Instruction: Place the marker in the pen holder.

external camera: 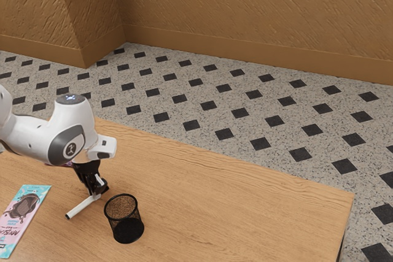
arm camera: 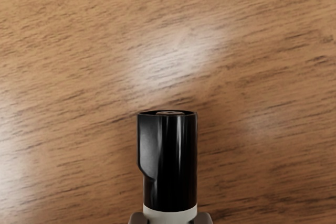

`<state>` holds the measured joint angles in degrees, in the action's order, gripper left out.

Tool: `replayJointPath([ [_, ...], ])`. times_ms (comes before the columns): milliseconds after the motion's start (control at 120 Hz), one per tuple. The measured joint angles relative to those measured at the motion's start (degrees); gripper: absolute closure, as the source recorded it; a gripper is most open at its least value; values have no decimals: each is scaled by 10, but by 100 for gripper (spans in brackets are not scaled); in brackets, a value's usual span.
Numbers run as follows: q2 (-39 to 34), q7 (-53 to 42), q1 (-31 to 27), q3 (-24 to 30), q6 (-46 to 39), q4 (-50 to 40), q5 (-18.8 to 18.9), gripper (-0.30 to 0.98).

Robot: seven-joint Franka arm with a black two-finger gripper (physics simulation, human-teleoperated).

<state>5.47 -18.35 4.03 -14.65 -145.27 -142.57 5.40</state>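
Wooden table (external camera: 202, 188) before a floor with dark diamonds (external camera: 239, 113) and a textured brown wall (external camera: 245, 10). Reading the exterior view as a clock face, from left to right: a pink and turquoise packet (external camera: 23, 216) lies on the table at 8 o'clock. Above it, a white robot arm (external camera: 37, 139) comes in from 9 o'clock. Next, the white marker (external camera: 83, 207) slants from the gripper towards 8 o'clock, its dark end outermost. The black gripper (external camera: 100, 189) has its fingers (arm camera: 137, 219) clamped on the marker, touching both sides of the white barrel just behind a black part (arm camera: 170, 161). Last, the black mesh pen holder (external camera: 124, 216) stands near the gripper, at its 5 o'clock; the marker is outside it.
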Motion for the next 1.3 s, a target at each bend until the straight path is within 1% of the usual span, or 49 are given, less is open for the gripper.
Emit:
replayJointPath([
  [133, 7, 0, 0, 0, -4, 0, 0, 69],
  [267, 2, 1, 0, 0, -6, 0, 1, 72],
  [400, -22, 4, -1, 3, -19, 2, 0, 74],
  [492, -58, 7, 4, 4, -40, 2, -4, 74],
  [550, -96, 8, -12, 27, -55, 2, -6, 74],
  [600, -135, 8, -8, 39, -65, -2, -10, 74],
  [658, -198, 9, -2, 47, -75, -23, -13, 74],
  [725, -252, 9, -1, 54, -86, -51, -16, 74],
  [842, -315, 9, 0, 74, -116, -107, -19, 74],
  [925, -336, 8, 0, 94, -140, -137, -22, 75],
  [1150, -366, 9, 0, 145, -190, -177, -27, 74],
  [1300, -384, 13, 0, 175, -203, -199, -43, 74],
])
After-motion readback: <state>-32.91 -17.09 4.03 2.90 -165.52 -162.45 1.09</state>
